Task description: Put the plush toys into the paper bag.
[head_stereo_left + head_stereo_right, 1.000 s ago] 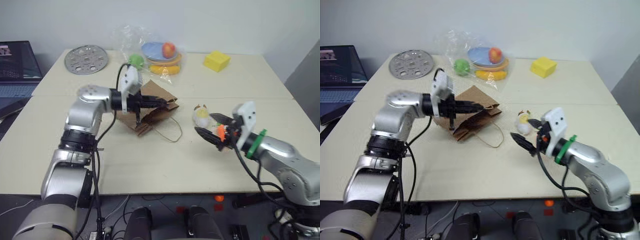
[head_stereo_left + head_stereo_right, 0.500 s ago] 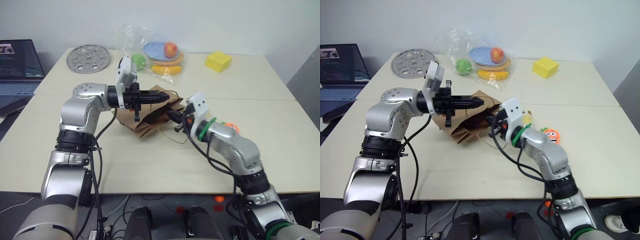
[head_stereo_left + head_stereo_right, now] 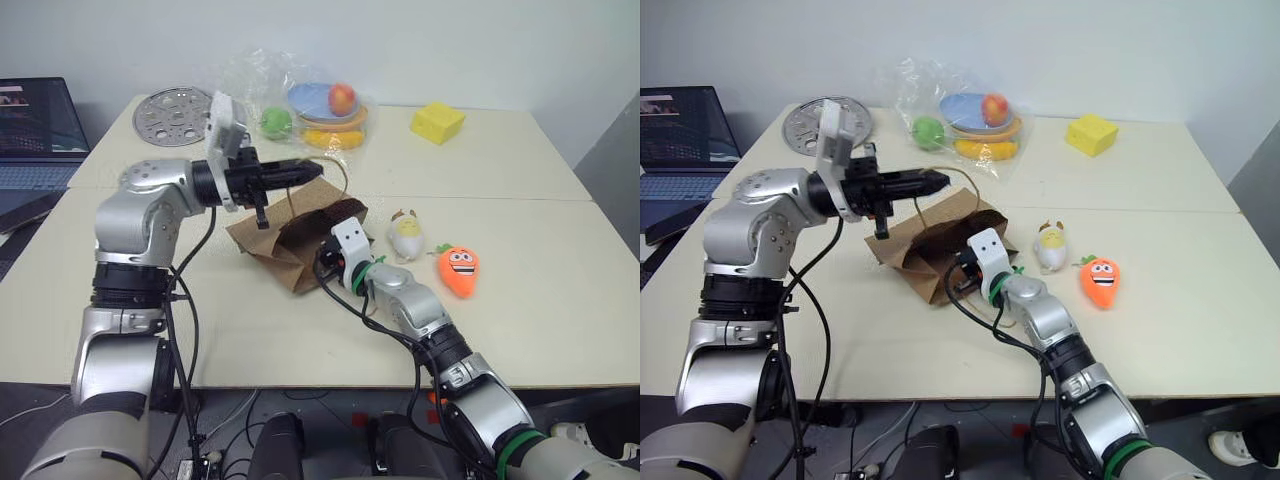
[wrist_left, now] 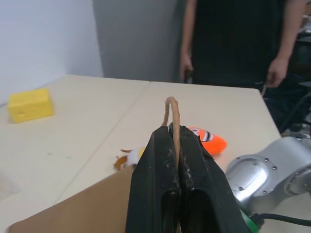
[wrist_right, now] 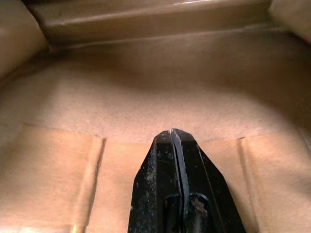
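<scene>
The brown paper bag (image 3: 272, 238) lies on its side mid-table, mouth toward me. My left gripper (image 3: 312, 168) is shut on the bag's twisted paper handle (image 4: 170, 110) and holds it up above the bag. My right gripper (image 5: 176, 138) is shut with nothing in it, its fingers reaching inside the bag's mouth against brown paper. Both plush toys lie on the table to the right of the bag. The white-cream one (image 3: 406, 234) is nearer the bag, and the orange carrot (image 3: 459, 271) is farther right.
A clear plastic bag of fruit and plates (image 3: 320, 105), a yellow foam block (image 3: 435, 122) and a perforated metal disc (image 3: 176, 116) sit at the back. A laptop (image 3: 35, 130) stands at far left. A person (image 4: 233, 39) stands beyond the table's right end.
My right gripper left the carrot on the table, shut, and swung left into the bag's mouth. My left gripper lifted the handle higher, raising the bag's upper side.
</scene>
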Controlling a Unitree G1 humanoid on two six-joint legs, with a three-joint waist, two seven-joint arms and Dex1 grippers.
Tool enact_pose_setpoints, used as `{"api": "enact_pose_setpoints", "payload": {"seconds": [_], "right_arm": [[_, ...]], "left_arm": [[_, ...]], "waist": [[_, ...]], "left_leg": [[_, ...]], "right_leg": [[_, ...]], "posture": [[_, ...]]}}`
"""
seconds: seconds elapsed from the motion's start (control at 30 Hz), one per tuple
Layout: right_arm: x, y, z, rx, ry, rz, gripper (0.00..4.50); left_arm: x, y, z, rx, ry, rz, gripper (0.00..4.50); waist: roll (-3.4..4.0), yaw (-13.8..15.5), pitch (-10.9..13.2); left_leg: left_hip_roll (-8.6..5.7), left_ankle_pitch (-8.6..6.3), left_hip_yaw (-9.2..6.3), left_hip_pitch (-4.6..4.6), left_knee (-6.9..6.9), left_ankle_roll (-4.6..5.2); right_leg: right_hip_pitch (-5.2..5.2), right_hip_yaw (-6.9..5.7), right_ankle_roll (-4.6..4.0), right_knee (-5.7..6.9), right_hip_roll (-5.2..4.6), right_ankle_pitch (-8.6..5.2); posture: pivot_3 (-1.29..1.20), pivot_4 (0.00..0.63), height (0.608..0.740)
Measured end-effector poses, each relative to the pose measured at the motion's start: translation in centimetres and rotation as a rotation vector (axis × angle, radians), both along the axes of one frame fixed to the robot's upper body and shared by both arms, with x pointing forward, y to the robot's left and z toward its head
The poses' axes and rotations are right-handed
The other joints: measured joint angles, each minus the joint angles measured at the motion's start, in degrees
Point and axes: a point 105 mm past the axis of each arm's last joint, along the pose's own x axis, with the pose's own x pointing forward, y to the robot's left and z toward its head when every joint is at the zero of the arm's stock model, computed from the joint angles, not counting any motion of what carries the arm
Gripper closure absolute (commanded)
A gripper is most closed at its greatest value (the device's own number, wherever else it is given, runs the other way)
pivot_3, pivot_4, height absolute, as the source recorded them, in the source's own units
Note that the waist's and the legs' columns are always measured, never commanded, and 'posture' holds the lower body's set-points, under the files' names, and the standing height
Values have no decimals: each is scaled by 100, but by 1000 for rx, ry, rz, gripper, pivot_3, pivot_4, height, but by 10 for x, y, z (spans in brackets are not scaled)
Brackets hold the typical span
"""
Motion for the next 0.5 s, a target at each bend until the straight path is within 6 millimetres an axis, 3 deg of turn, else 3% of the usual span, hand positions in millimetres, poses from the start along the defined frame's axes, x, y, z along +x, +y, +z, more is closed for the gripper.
{"api": "enact_pose_setpoints", "payload": {"seconds": [0.23, 0.5], "right_arm": [[4, 2, 0, 1, -22, -48, 4471], [9, 1, 0, -2, -35, -83, 4471]], "left_arm": [[27, 33, 43, -146, -200, 280, 4500], [28, 30, 62, -261, -249, 302, 4500]], "waist": [[0, -6, 0], [0, -12, 0]], "left_leg": [[2, 0, -1, 3, -1, 0], [1, 1, 3, 2, -1, -1]], "right_leg": [[0, -2, 0, 4, 1, 1], [-1, 1, 3, 4, 1, 3]], "posture": [[0, 150, 740], [0, 150, 740]]}}
